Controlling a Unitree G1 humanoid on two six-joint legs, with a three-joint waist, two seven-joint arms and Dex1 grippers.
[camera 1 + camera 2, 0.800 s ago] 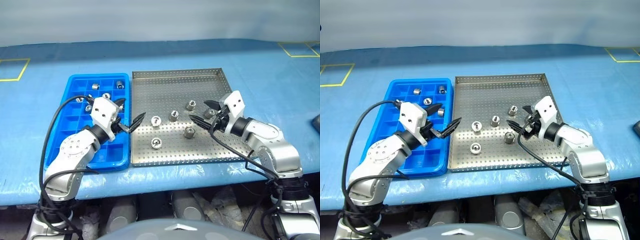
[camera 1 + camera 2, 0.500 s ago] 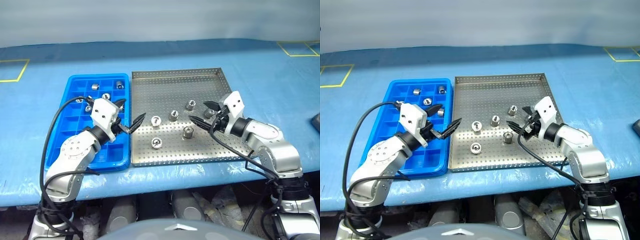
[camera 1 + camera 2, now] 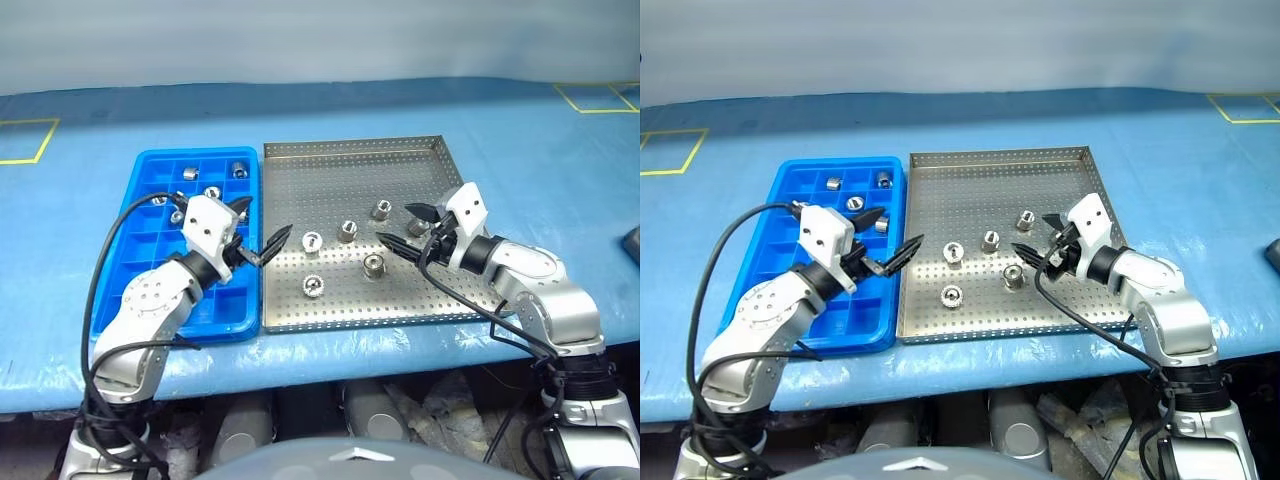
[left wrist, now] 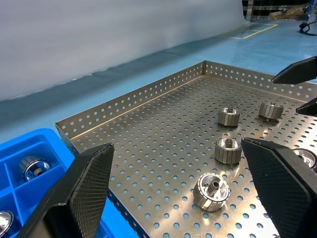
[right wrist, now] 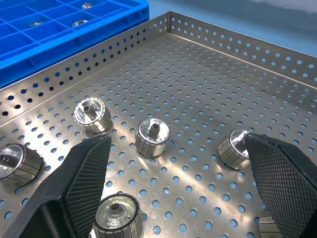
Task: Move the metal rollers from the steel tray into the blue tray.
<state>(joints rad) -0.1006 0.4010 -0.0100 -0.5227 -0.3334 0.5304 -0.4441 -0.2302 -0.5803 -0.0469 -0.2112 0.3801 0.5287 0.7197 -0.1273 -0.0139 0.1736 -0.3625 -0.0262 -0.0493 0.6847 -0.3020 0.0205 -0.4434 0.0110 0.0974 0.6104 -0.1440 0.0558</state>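
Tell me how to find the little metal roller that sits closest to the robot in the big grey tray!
Look at the steel tray with all the holes, right of the blue tray. Six metal rollers lie in its middle. The one you want sits alone nearest the tray's front edge, towards the blue tray side, with every other roller farther back.

Six shiny metal rollers (image 3: 346, 231) stood scattered, well apart, on the grey perforated steel tray (image 3: 350, 160). Just beside its left rim lay the blue tray (image 3: 150, 166), gridded into compartments, with several more rollers in its far cells.
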